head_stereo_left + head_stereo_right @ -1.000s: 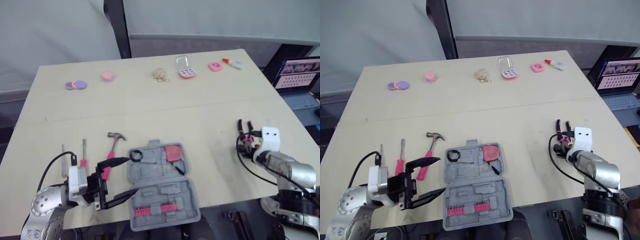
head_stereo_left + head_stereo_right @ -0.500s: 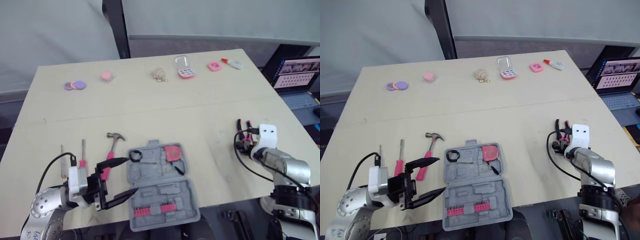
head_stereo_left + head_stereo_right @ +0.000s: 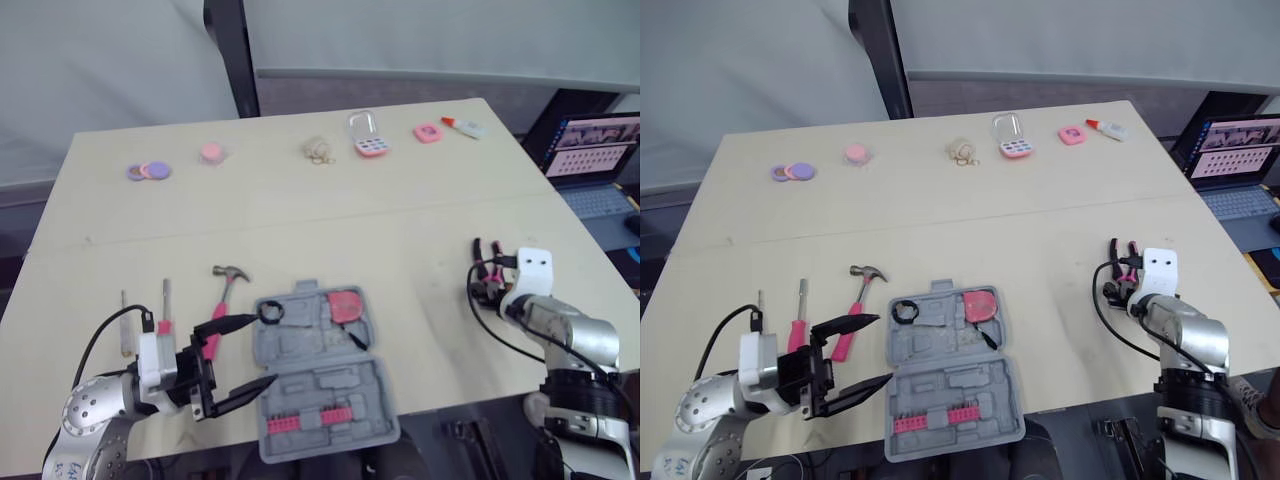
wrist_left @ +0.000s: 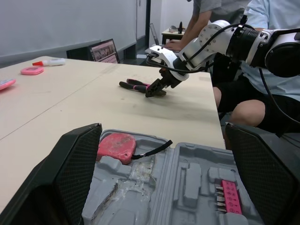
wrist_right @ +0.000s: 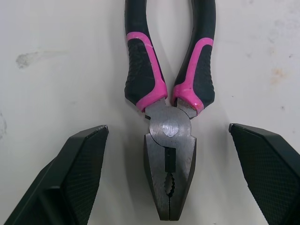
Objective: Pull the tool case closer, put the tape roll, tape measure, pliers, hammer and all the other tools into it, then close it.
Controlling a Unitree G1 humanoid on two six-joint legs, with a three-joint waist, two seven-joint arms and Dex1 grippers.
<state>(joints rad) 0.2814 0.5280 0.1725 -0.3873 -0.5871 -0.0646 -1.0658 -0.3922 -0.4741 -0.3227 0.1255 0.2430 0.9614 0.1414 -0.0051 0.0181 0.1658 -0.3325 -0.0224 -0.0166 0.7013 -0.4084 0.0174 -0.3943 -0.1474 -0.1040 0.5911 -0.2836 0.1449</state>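
The open grey tool case point(image 3: 325, 375) lies at the near edge of the table point(image 3: 300, 220), about midway across. A pink tape measure point(image 3: 348, 305) and a black tape roll point(image 3: 271, 312) sit in its far half, and a pink strip of bits point(image 3: 305, 422) in its near half. Just left of the case lie the pink-handled hammer point(image 3: 225, 290) and two screwdrivers point(image 3: 166, 305). The left gripper point(image 3: 262, 350) is spread wide and holds nothing; its fingertips reach over the case's left edge, well above it and not touching it. Well to the right, the pliers point(image 5: 168, 117) lie flat on the table with their head between the fingers of the right gripper point(image 4: 156, 88), which is wide open and clear of them on both sides.
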